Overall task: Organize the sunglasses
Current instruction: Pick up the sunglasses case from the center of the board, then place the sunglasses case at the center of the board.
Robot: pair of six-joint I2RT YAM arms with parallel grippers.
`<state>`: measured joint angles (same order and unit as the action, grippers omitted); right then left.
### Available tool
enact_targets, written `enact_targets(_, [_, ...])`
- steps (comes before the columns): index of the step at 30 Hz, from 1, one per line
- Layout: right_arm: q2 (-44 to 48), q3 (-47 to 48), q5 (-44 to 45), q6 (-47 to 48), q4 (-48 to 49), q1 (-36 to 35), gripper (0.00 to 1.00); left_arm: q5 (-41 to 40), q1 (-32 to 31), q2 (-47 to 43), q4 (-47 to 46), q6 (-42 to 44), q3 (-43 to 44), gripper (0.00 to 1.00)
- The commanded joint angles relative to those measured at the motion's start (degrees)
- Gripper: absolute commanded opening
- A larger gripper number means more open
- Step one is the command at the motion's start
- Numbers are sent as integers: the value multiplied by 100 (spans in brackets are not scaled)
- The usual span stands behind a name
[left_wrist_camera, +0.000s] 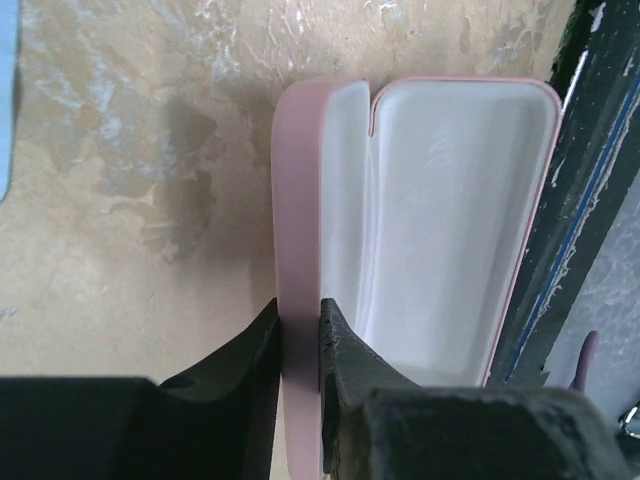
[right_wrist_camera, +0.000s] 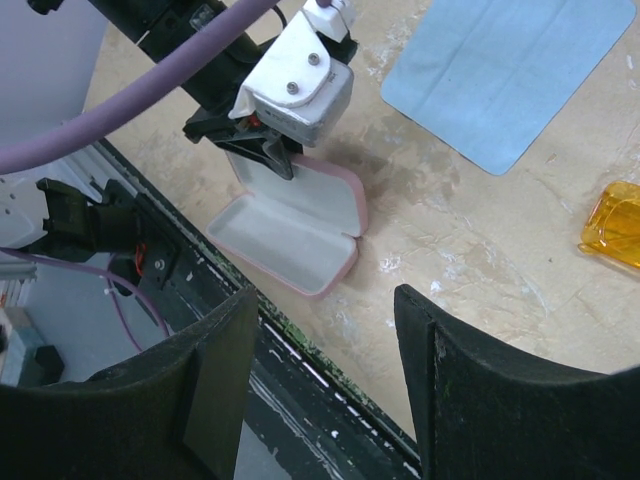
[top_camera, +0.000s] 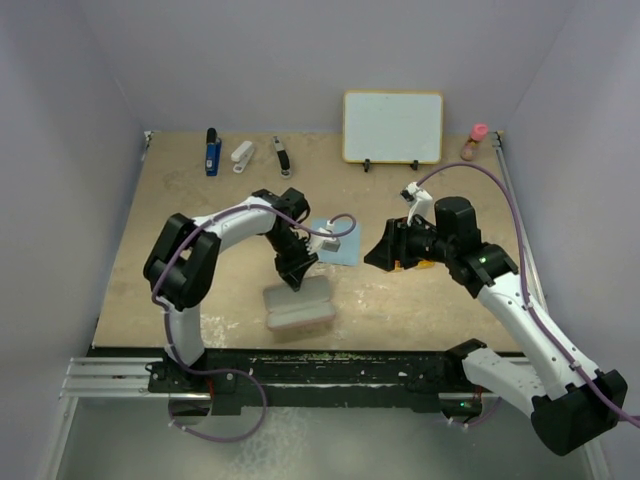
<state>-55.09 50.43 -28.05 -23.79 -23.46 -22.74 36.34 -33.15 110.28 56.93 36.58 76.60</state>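
Honestly, the left gripper (left_wrist_camera: 298, 315) is pinching just the thin lid of the case (left_wrist_camera: 440, 220), the right gripper (right_wrist_camera: 325, 300) is open and empty, and the sunglasses (right_wrist_camera: 615, 222) lie on the table (right_wrist_camera: 480, 230) near the cloth (right_wrist_camera: 510, 70), so a slip could let that case flop shut.

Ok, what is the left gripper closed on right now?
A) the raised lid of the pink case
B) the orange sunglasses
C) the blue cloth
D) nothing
A: the left wrist view shows the left gripper pinching the raised lid of the open pink case, while the sunglasses lie apart from it.
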Motion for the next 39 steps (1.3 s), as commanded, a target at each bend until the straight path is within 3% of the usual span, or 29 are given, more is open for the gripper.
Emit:
enact_targets(1, [114,-2,-113,103,118,34,61,-230,-22,-749,201,-254,185,18])
enact_targets(9, [164,-88,-97,40,175,33,60,-1477,-25,-2059,409,-362,454,10])
enact_targets(15, [153,-205,5,-34,334,33,61,-4305,-20,-2655,-340,98,370,5])
enact_targets(19, [-46,-185,108,-73,529,33,60,-5164,37,-2827,-1086,873,-93,4])
enact_targets(24, [-628,146,278,93,537,33,60,-5536,336,-2781,-2125,1569,-536,4])
enact_targets(31, [-1532,593,557,375,541,33,55,-5808,960,-2704,-4300,2500,-1700,4])
enact_targets(35, [-1714,660,583,373,748,33,56,-5463,1427,-2654,-4692,2529,-1914,4])
enact_targets(39, [-1821,674,544,337,886,37,57,-5404,1462,-2657,-4949,2493,-2304,4])
